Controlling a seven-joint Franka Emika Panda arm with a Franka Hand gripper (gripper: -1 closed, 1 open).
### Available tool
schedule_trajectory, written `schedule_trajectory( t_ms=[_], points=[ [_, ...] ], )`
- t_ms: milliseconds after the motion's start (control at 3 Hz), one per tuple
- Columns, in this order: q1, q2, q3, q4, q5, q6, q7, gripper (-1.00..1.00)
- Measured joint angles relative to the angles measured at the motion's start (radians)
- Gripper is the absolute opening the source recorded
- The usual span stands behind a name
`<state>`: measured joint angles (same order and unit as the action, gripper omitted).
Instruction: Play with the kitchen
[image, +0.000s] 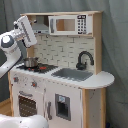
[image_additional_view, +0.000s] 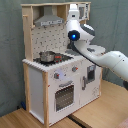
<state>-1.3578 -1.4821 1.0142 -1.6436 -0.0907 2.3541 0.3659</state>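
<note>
The kitchen (image: 65, 95) is a tall white and light-wood toy with a grey hood (image: 41, 27), a microwave cabinet (image: 70, 24), a black faucet (image: 84, 59) and a grey sink (image: 72, 74). A small pot (image: 30, 62) stands on the stove above the oven door (image: 27, 105). My gripper (image: 22, 22) is raised beside the hood, at the kitchen's upper corner on the first exterior view's left. In the second exterior view the gripper (image_additional_view: 74, 9) points up in front of the kitchen's (image_additional_view: 55, 75) top, to the right of the pot (image_additional_view: 46, 56). Nothing shows in its hold.
A grey curtain (image: 117, 45) hangs behind the kitchen. The kitchen stands on a wooden floor (image_additional_view: 100, 112). My white arm (image_additional_view: 107, 57) reaches in from the second exterior view's right, across the counter's end. A white rounded shape (image: 20, 121) lies at the first exterior view's lower left.
</note>
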Motion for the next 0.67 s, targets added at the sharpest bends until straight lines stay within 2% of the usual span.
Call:
schedule_trajectory(
  t_ms=[333, 667],
  points=[
    [-0.008, 0.004, 0.000, 0.009, 0.000, -0.007, 0.008, -1.00],
    [-0.047, 0.029, 0.001, 0.068, 0.008, -0.058, 0.048, -1.00]
  ],
)
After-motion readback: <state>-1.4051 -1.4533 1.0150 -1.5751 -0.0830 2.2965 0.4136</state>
